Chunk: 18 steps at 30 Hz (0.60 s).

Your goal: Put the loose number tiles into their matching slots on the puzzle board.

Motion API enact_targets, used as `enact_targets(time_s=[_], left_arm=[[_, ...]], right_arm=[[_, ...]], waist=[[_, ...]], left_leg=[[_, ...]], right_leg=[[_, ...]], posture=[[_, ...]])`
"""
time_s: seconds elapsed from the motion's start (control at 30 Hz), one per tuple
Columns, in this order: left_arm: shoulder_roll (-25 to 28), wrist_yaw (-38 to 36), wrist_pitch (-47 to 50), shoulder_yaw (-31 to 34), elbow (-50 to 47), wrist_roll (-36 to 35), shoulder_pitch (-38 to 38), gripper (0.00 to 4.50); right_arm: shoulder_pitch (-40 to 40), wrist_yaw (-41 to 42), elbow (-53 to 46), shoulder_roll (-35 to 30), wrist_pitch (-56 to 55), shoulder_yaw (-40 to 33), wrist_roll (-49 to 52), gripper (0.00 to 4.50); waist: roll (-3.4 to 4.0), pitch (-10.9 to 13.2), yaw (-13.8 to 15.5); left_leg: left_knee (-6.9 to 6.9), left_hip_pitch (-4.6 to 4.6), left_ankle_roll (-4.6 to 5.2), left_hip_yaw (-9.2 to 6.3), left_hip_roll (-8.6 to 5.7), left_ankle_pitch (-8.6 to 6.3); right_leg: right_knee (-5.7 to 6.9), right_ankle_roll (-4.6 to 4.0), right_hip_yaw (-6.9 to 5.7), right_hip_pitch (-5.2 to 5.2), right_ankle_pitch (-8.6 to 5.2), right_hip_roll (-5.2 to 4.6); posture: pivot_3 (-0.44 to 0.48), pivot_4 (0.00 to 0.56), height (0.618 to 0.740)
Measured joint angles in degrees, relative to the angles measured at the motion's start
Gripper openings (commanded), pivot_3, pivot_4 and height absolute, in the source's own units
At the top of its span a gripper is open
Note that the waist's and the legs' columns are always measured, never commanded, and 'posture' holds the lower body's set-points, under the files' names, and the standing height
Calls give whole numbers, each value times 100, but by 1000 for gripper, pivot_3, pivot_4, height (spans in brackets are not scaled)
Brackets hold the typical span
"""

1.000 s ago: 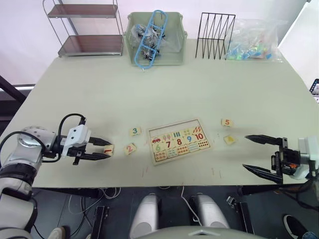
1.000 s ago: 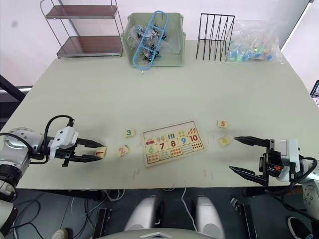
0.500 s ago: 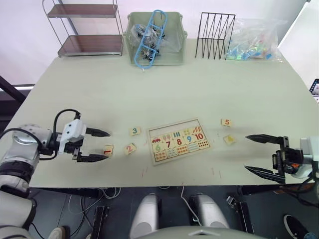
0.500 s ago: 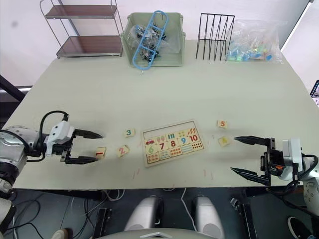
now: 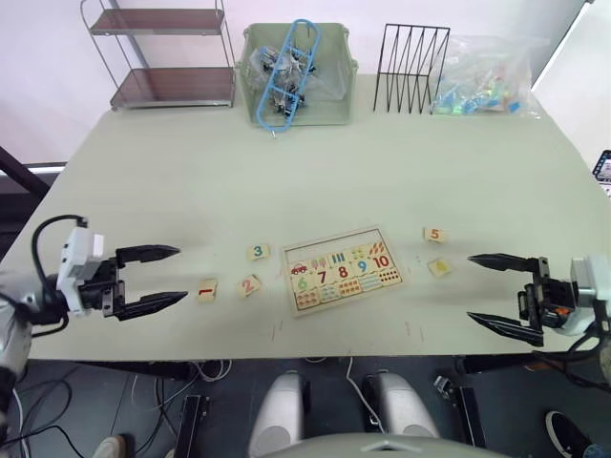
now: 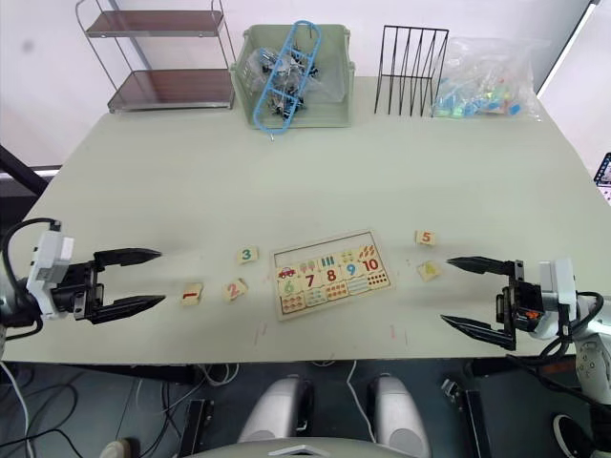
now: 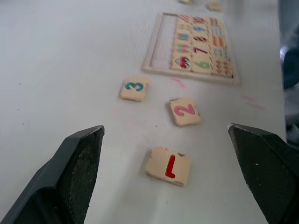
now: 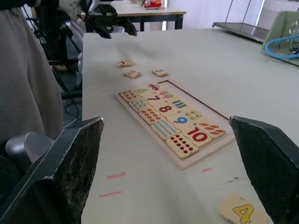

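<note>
Pale worktop (image 5: 286, 181) is carrying the puzzle board (image 5: 344, 270) at centre front. Tiles 1 (image 5: 206, 289), 2 (image 5: 249, 284) and 3 (image 5: 258, 252) are lying left of it, 5 (image 5: 434, 234) and 4 (image 5: 440, 268) right. I am holding my left fingers (image 5: 153, 279) and right fingers (image 5: 501, 292) wide apart, gripping nothing.

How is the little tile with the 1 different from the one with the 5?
The 1 tile has a red digit; the 5 tile has an orange one. The 1 tile lies on the puzzle board's left side, in front of the open left gripper; the 5 tile lies to its right, nearer the right gripper. Both are small square wooden tiles lying loose on the table.
</note>
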Motion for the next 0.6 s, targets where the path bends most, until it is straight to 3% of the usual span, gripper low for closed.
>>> enact_targets(time_s=[0.1,0.3,0.6], left_arm=[[-656,1214,575,678,-1403,-34,977,4460],[-1385,2667,1362,1413,-2929,75,1690,4460],[-2777,5381,2698,1430,-4967,636,2415,4460]], right_arm=[[-35,39,121,29,-21,1,1,4500],[-117,135,273,41,-78,-8,7,4500],[-211,239,389,20,-73,-10,19,4500]], waist=[[0,1,-3],[2,0,15],[-2,-2,10]], left_leg=[[0,2,8,2,-1,-5],[1,6,9,5,-5,-6],[3,9,14,3,-12,-9]], right_leg=[[-2,1,5,1,0,-14],[-4,1,9,4,1,-6],[-4,1,11,8,1,-1]], posture=[[0,150,739],[0,150,739],[0,150,739]])
